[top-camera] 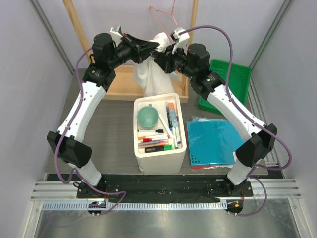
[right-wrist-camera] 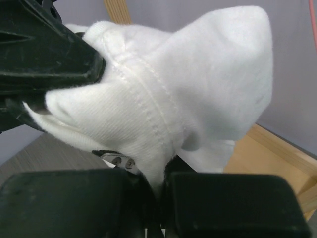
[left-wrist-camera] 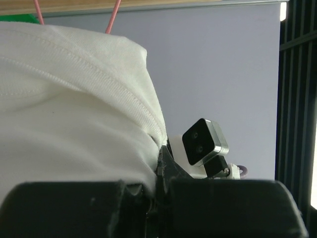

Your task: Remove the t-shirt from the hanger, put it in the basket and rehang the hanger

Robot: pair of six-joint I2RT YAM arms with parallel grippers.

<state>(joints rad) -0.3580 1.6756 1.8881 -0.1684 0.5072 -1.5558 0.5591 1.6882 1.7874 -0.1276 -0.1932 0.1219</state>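
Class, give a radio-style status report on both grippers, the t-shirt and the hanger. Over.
Left gripper shut on t-shirt. Right gripper shut on t-shirt, cloth bunched between them. Hanger above; shirt on or off it, cannot tell. White bin close in front.

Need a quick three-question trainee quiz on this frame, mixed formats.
1. True or false: the left jaws and the right jaws are both shut on the small white cloth t-shirt.
2. What stands among the pens in the white rectangular bin? A: teal cup. B: glass bottle. C: red mug.
3. Fill in: the blue plastic folder lies on the robot's ___ side of the bin.

Key: 1 true; 2 A; 3 right.
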